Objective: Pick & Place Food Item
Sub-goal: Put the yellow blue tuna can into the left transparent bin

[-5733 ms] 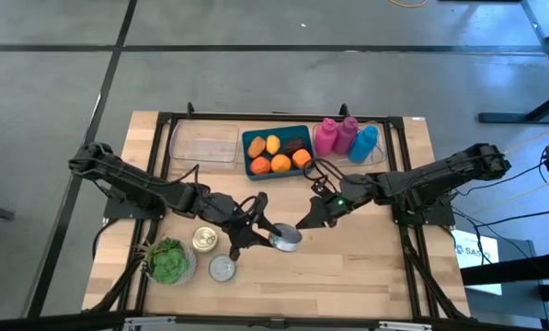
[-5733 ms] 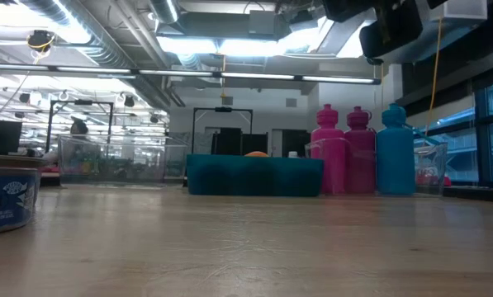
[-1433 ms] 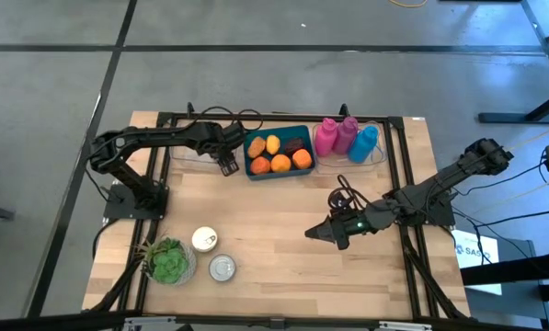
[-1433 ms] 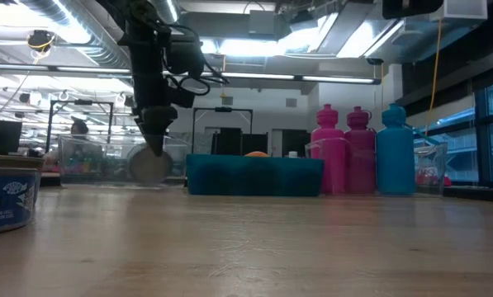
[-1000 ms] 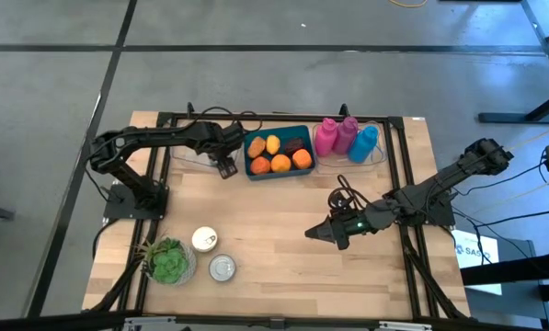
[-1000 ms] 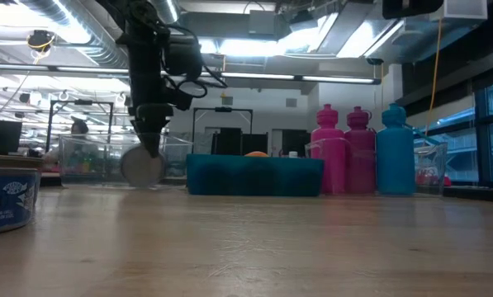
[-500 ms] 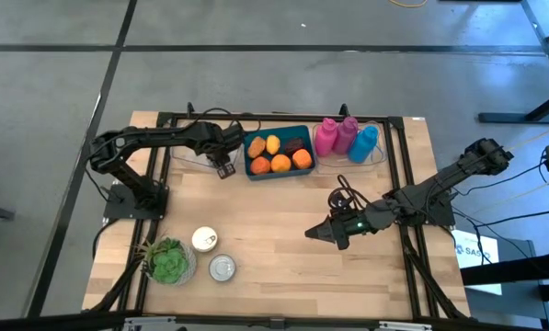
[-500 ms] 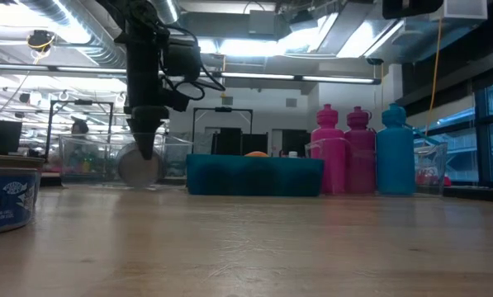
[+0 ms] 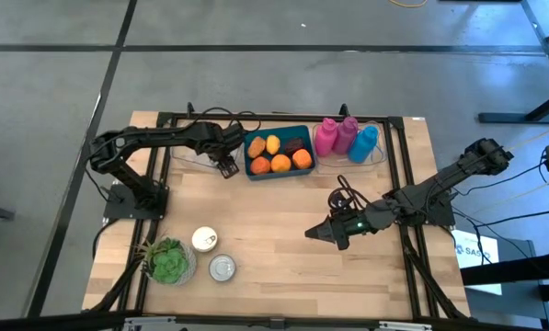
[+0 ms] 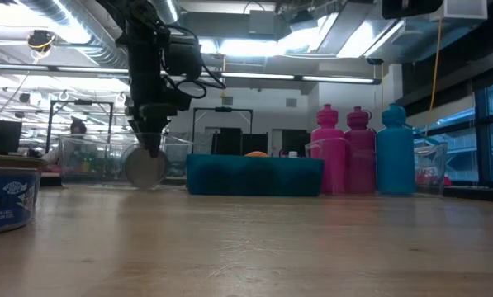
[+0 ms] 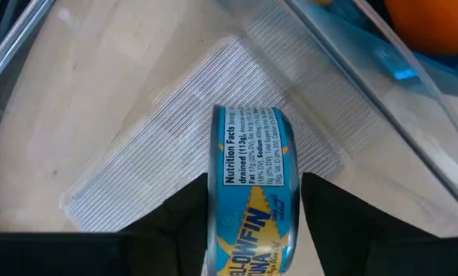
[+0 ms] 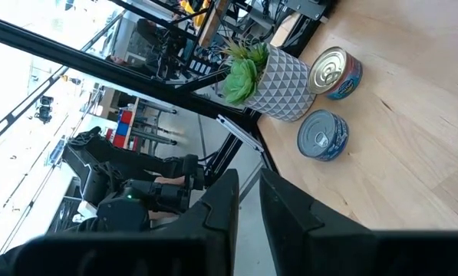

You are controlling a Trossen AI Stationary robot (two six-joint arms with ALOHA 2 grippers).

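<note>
The left gripper (image 11: 252, 230) has its two dark fingers on either side of a small round blue-labelled tuna tin (image 11: 253, 184), which stands on edge between them, just above the ribbed floor of the clear plastic tray (image 11: 175, 146); whether the pads are actually pressing the tin or have let go I cannot tell. From the low view, the tin (image 10: 144, 167) hangs directly below the gripper, low inside the clear tray. The main risk is that a tin set down on its rim rolls or topples once the fingers part. It could also knock the tray wall beside the gripper, next to the teal bin of oranges (image 9: 279, 152). The right gripper (image 9: 313, 233), fingers nearly together and empty, waits well apart.
</note>
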